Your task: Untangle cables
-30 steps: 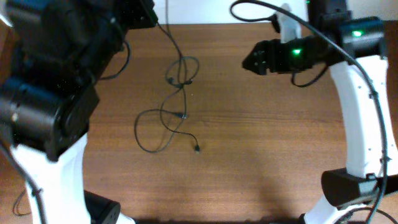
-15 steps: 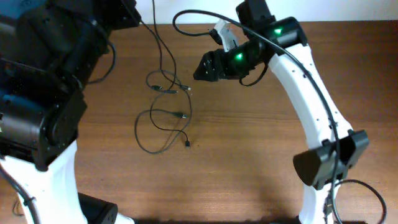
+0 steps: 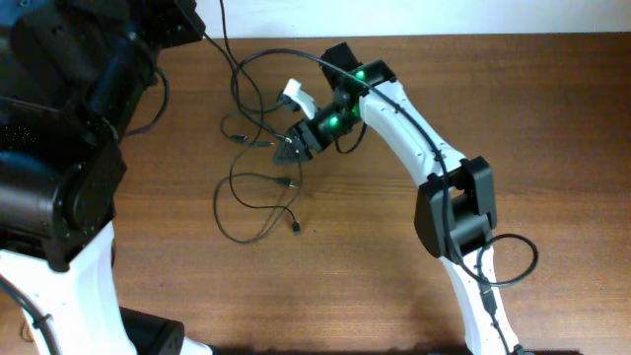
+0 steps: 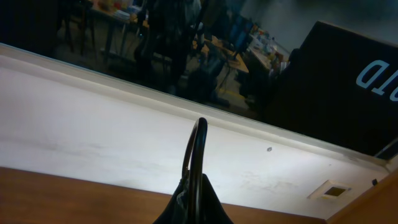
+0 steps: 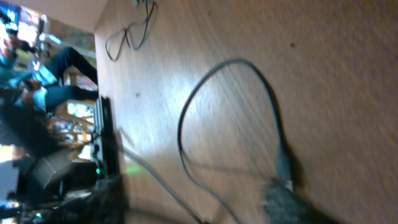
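Left end effector (image 4: 194, 200) clamped on cables (image 3: 264, 177); right end effector (image 3: 289, 150) low among cables on table (image 3: 375, 286), grip state unreadable.

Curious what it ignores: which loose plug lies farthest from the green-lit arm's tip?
The lowest plug in the overhead view, ending the trailing cable; the upper plug lies closer to the right gripper.

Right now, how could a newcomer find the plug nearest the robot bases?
On the brown table, find the thin black cables left of centre. Right of their big loop, one strand ends in a small plug. It lies alone, farthest from the right claw.
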`<move>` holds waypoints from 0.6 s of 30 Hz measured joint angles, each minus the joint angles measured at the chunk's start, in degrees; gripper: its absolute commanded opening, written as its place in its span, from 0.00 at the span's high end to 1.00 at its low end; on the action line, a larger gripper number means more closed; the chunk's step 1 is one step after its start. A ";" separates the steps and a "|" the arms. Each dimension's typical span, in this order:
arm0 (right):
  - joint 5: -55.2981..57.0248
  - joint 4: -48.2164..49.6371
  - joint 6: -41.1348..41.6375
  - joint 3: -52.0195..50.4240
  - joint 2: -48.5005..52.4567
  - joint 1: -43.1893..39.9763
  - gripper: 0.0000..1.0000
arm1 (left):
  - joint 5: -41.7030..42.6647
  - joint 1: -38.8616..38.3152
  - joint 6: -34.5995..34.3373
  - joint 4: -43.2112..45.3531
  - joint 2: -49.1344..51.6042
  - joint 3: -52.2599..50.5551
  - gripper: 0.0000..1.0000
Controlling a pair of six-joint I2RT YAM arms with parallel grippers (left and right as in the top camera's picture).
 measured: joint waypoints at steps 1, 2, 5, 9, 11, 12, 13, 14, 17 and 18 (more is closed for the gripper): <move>-0.37 1.07 0.44 0.00 0.48 0.22 0.69 | 0.00 0.00 0.00 0.00 -0.02 0.00 1.00; -0.50 2.38 1.33 -0.02 0.76 0.26 0.92 | -0.02 0.00 0.00 0.00 -0.09 0.00 1.00; 0.90 2.60 7.17 -0.02 0.76 -0.59 0.96 | -1.29 0.00 0.00 -0.59 -0.13 0.00 1.00; 11.93 -5.16 15.61 1.16 0.39 -5.53 0.96 | -6.08 0.00 0.02 -7.17 -0.09 -0.02 1.00; 20.94 -9.44 19.26 1.36 -2.51 -8.96 0.96 | -11.08 0.09 0.02 -9.18 0.33 -0.02 1.00; 25.38 -11.21 21.27 1.38 -5.14 -10.95 0.96 | -13.97 0.50 0.17 -8.98 0.81 -0.02 1.00; 29.94 -13.14 23.43 1.49 -8.98 -13.62 0.96 | -16.02 1.62 0.20 -8.52 1.31 -0.02 1.00; 33.99 -14.73 25.07 1.95 -13.03 -16.59 0.96 | -17.35 3.10 0.20 -8.11 1.57 -0.02 1.00; 38.71 -18.62 26.95 3.17 -19.96 -24.48 0.96 | -18.75 8.20 0.20 -7.15 1.66 -0.02 1.00; 39.91 -19.80 27.58 3.50 -21.22 -28.15 0.96 | -19.58 10.93 0.20 -6.97 1.66 -0.02 1.00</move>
